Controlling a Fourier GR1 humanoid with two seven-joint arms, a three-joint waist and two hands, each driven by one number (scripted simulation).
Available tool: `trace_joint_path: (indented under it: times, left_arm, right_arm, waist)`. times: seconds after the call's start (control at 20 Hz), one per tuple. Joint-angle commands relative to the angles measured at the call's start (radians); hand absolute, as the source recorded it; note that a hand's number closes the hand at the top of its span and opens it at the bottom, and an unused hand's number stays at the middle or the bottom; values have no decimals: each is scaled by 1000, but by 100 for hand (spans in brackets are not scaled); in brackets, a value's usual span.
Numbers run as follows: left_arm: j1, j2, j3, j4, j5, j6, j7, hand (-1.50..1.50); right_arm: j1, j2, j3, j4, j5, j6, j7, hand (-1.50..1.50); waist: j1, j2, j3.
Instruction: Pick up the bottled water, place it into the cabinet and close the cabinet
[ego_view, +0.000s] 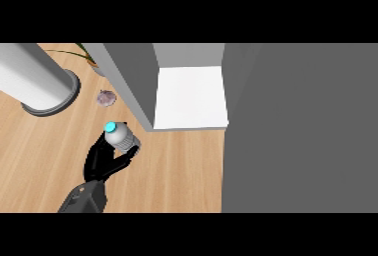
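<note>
The bottled water (120, 136) is a small clear bottle with a cyan cap, seen from above over the wooden counter (170, 170). My left hand (102, 161) is open around it, black fingers curled round its lower part and hiding that part. Just right of and beyond the bottle stands the grey cabinet (130, 80), its white inner floor (190, 96) showing and bare. The cabinet's door (299, 130) is swung open and fills the view's right side as a big grey panel. My right hand shows nowhere.
A tall white cylinder on a grey round base (40, 82) stands at the back left. A small pale purplish bulb (106, 98) lies between it and the cabinet wall. Green plant leaves (85, 54) poke in at the back.
</note>
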Motion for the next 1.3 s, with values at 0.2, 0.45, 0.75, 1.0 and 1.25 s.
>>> trace_joint_path:
  times: [0.2, 0.45, 0.75, 1.0, 1.25]
  left_arm:
    - [-69, -13, 54, 115, 66, -137, -51, 150]
    - [-60, -12, 32, 134, 26, -132, -152, 150]
    - [21, 135, 71, 117, 60, -255, -173, 150]
    - [52, 89, 18, 10, 13, -161, -213, 150]
    - [32, 55, -22, -127, 37, -147, -39, 150]
  right_arm:
    - [111, -31, -66, -205, -167, -7, 45, -150]
    - [51, 13, -36, -177, -107, -68, 53, -150]
    - [86, -3, -52, -222, -133, -74, 45, -150]
    - [104, -21, -89, -162, -167, -29, 29, -150]
    - [103, -25, -111, -157, -164, -20, 18, -150]
  waist:
    - [-5, -2, 0]
    - [15, -3, 2]
    - [21, -4, 1]
    - [26, -8, 3]
    - [28, -11, 4]
